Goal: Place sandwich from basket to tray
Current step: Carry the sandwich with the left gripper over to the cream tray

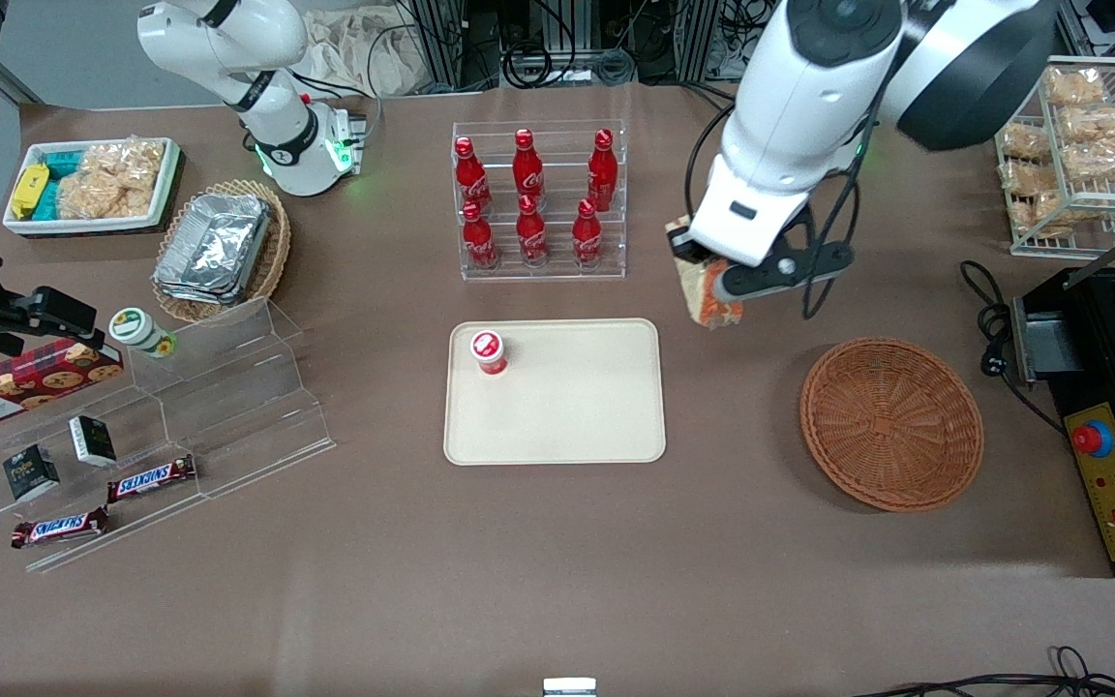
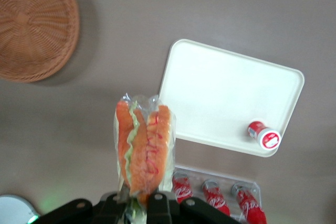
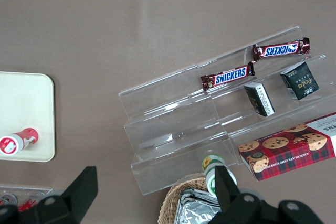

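The tray point(image 1: 557, 407) lies flat near the middle of the worktop, with a small red-capped cup point(image 1: 489, 351) standing in the tray corner that is farther from the front camera and toward the parked arm's end. Farther from the camera than the tray, an acrylic rack holds six red cola bottles point(image 1: 530, 198) in two rows.

Between the tray and the basket, the gripper point(image 1: 703, 281) hangs in the air above bare tabletop, its fingers clamped on the sandwich point(image 1: 712, 295). The wrist camera shows the sandwich point(image 2: 143, 148) wrapped in clear film, orange and green layers edge-on, its one end pinched between the black fingers point(image 2: 157, 203), the rest sticking out free. It touches neither the tray point(image 2: 226, 98) nor the basket point(image 2: 31, 24).

The basket point(image 1: 891, 421) sits toward the working arm's end of the worktop, nearer the camera than the gripper, nothing lying in it. At that end's edge stands a wire rack of snack bags point(image 1: 1080, 145).
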Available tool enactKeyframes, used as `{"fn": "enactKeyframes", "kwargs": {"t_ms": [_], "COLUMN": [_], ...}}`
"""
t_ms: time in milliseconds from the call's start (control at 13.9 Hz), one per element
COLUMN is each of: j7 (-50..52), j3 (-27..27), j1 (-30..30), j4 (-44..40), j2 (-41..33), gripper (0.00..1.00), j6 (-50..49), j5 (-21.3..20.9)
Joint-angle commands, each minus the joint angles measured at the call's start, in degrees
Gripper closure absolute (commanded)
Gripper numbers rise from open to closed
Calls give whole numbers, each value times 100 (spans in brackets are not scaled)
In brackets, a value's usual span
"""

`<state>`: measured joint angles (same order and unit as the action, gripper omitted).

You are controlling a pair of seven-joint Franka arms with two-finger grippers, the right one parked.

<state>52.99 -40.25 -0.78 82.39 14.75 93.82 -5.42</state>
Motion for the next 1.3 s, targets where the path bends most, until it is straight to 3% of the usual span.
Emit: {"fn": "enactKeyframes", "kwargs": {"t_ms": [0,144,360,504,936,1224], "j7": [202,570,1413,1696,2223,2285], "j3": [-290,-221,-221,-221,-203,-168], "j1": [-54,498,842,957,1071,1071], "j4": [65,66,66,66,84,84], "j2": [650,1177,1959,2347,3121,3341], "gripper": [97,98,98,98,98,95], "j6": [521,795,1374,1577,2017,2220], "j5": [-291,-869,-1863,-2312,-3227,-3368]}}
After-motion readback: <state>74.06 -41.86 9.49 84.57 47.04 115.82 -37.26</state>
